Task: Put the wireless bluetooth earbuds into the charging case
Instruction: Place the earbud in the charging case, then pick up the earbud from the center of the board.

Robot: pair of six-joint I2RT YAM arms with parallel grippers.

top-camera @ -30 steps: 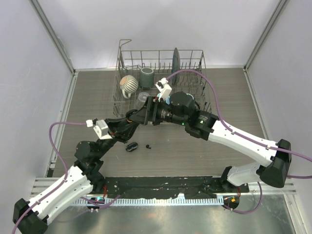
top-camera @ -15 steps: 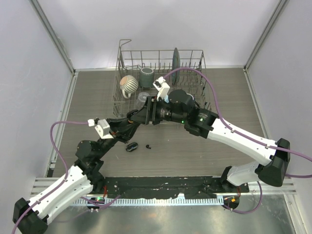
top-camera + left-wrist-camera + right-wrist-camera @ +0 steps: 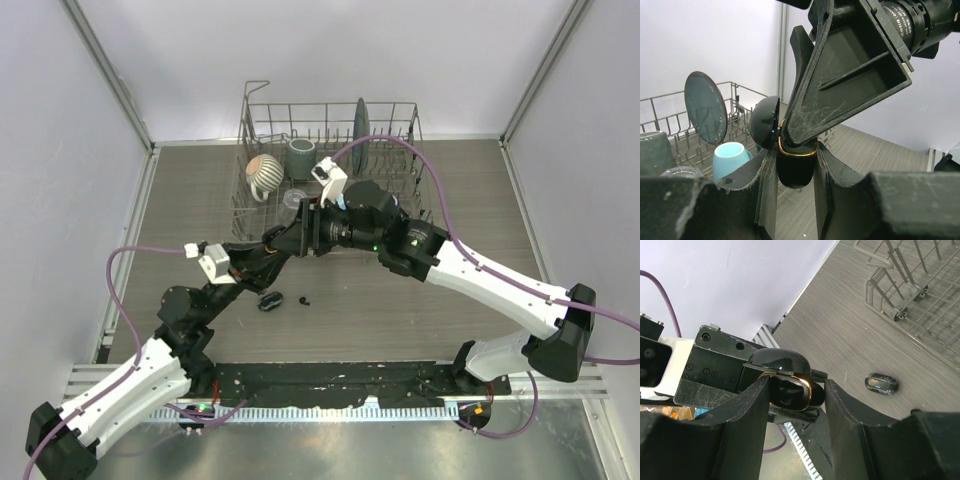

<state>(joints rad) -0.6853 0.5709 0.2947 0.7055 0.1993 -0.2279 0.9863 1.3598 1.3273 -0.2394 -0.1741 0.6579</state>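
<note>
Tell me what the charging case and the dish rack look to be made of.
The charging case looks like hard plastic in glossy black: light glints off its curved surface. A gold-coloured band, perhaps metal or plated, rings its mouth. The dish rack looks like thin metal wire with a dull grey finish. It may be coated, but the views do not settle that.

- The left arm (image 3: 150, 368) reaches forward, and the left gripper (image 3: 796, 176) is clamped on the charging case (image 3: 796, 166) between its fingers.
- The right arm (image 3: 490, 285) bends inward, and the right gripper (image 3: 795, 402) meets the left head-on, pinching the same case.
</note>
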